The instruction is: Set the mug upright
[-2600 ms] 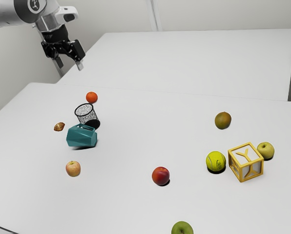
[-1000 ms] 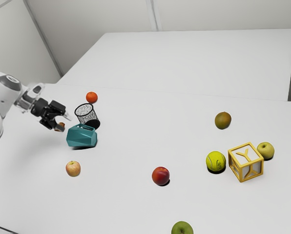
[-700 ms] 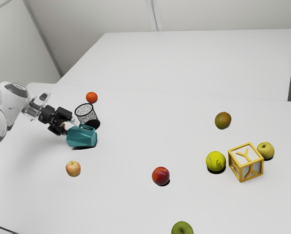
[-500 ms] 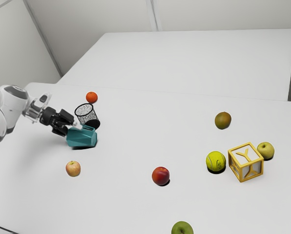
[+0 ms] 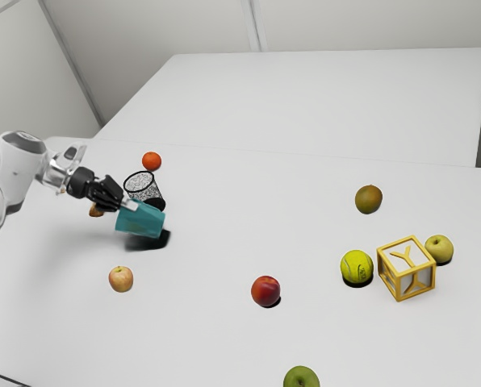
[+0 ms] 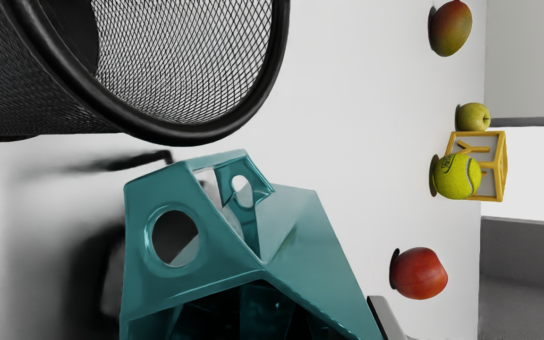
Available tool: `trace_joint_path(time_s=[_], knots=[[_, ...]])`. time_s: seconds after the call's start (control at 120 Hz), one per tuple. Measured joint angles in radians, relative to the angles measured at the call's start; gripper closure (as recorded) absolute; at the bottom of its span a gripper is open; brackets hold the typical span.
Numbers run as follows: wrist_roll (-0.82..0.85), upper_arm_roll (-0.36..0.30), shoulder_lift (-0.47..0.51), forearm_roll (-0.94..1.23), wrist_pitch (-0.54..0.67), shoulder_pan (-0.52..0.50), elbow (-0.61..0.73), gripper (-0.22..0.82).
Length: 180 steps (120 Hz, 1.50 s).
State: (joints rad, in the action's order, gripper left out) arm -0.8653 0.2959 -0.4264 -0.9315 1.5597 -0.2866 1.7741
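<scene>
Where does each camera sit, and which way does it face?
Exterior: beside the arm, raised, looking down across the table; arm and gripper enter from its left.
Wrist: on the hand, looking past the mug along the tabletop toward the tennis ball; one fingertip shows at the bottom edge.
Shared: mug, mesh basket, tennis ball, letter block.

I see a white tabletop [image 5: 200,339]. On it, towards the exterior view's left, are an orange fruit [image 5: 152,161], a black mesh holder [image 5: 144,188], a small brown thing [image 5: 97,210] and a pinkish-yellow apple [image 5: 121,279]. Well apart from these, a tennis ball [image 5: 357,267] and a pale green apple [image 5: 439,249] flank a yellow-framed block [image 5: 406,268], near a mango [image 5: 369,199]. A red fruit [image 5: 265,291] and a green apple [image 5: 301,377] lie separately.
</scene>
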Motion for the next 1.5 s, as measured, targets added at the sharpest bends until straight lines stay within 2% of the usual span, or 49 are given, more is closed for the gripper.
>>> trace_joint_path(time_s=[0.225,0.45,0.742,0.933,1.167,1.25,1.392,1.5], knots=[[0.031,-0.02,0.11,0.216,0.062,0.111,0.001,0.77],[0.138,-0.18,0.204,0.561,0.201,0.151,0.039,0.78],[0.338,-0.306,0.25,0.894,0.419,0.165,0.157,0.79],[0.458,-0.324,0.281,0.952,0.554,0.17,0.275,0.79],[0.563,-0.331,0.276,0.97,0.625,0.18,0.3,0.78],[0.59,-0.331,0.273,0.968,0.635,0.181,0.301,0.69],[0.626,-0.331,0.275,0.964,0.644,0.186,0.302,0.39],[0.647,-0.335,0.297,0.962,0.639,0.193,0.299,0.23]])
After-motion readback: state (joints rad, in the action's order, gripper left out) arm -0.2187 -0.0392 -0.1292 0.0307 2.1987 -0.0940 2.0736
